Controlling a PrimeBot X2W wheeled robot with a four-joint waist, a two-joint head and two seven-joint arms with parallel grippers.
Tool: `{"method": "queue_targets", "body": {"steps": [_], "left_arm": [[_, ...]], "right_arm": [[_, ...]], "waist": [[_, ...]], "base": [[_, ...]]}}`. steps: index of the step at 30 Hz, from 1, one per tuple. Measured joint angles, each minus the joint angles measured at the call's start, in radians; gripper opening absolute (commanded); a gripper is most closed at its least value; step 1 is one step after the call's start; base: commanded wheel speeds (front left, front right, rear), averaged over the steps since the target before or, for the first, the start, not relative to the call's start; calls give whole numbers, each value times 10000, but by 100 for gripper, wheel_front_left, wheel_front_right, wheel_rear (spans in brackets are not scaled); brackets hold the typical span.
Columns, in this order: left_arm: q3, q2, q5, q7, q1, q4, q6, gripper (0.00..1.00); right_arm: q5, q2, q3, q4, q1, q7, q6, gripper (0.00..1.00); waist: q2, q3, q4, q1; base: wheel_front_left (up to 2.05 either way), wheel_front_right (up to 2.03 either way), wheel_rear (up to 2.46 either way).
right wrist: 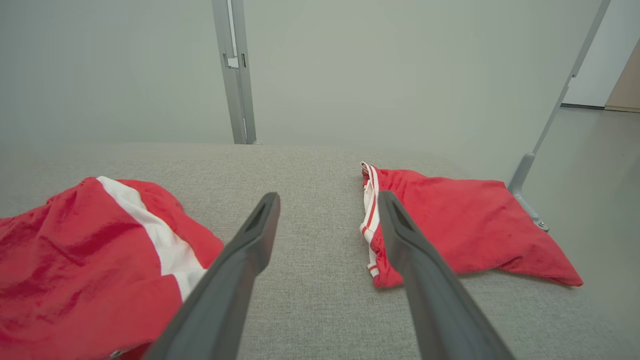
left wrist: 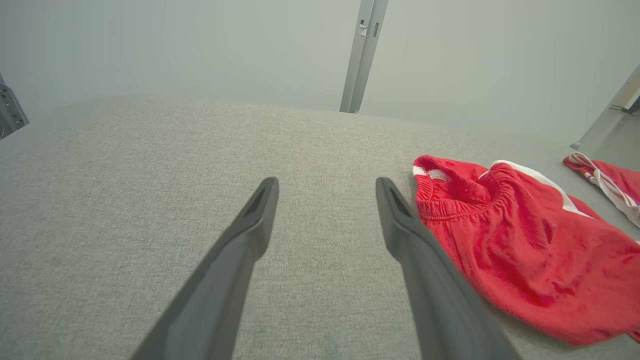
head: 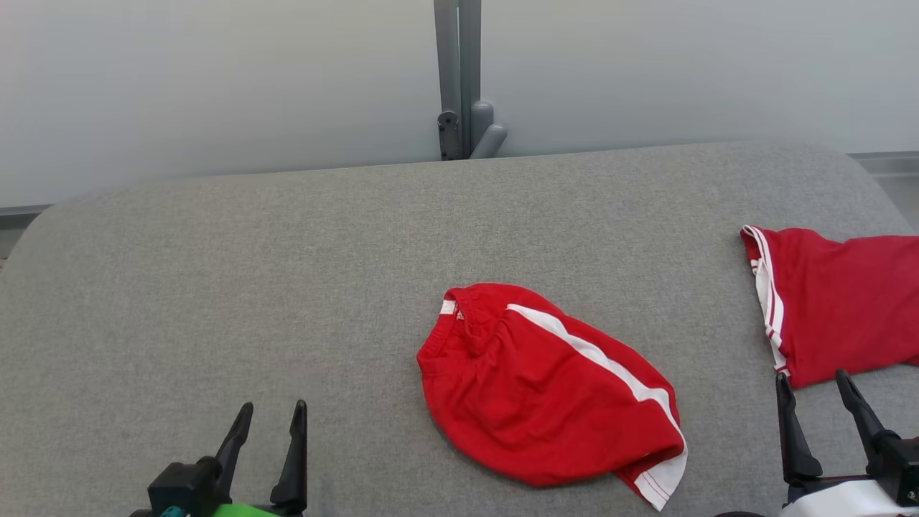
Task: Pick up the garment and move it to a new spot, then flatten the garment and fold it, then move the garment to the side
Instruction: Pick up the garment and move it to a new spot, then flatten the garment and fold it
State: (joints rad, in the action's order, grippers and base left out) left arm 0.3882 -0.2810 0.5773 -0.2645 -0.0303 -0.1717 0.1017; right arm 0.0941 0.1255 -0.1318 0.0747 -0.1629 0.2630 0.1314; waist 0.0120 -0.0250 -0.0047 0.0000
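I'm looking at a wide grey fabric-covered counter (head: 215, 287) with rounded far corners, backed by a pale wall (head: 215, 86) and a grey post (head: 457, 72), and its left half gives me open cloth to move in. The red shorts (head: 531, 388) with a white side stripe lie crumpled near the middle, towards the near edge. A second red garment (head: 840, 309) reaches the right edge, well apart from them. My left claw (head: 273, 406) and right claw (head: 811, 375) sit at the near edge, both spread wide and holding nothing.
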Motion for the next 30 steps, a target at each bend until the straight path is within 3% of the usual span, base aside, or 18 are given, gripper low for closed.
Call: {"method": "queue_targets", "body": {"steps": [5, 15, 21, 30], "left_arm": [[-1227, 468, -1143, 4, -722, -403, -880, 100], [-3223, 1651, -2518, 4, -1271, -257, -1845, 100], [-3590, 1964, -2917, 4, -1265, -221, -2155, 100], [-3802, 2142, -3179, 4, -1238, -238, -2286, 100]], "right_arm": [[-313, -121, -280, 35, -193, -2, 0, 100], [-508, -98, 219, 232, -217, 0, 0, 100], [-439, -61, 228, 257, -177, 0, 0, 100], [-351, 59, 353, 384, -160, 0, 0, 100]], "waist": [[0, -121, 142, 0], [0, -193, 136, 0], [0, -153, 202, 0], [0, -76, 194, 0]], "base": [[0, 0, 0], [0, 0, 0], [0, 0, 0], [0, 0, 0]]}}
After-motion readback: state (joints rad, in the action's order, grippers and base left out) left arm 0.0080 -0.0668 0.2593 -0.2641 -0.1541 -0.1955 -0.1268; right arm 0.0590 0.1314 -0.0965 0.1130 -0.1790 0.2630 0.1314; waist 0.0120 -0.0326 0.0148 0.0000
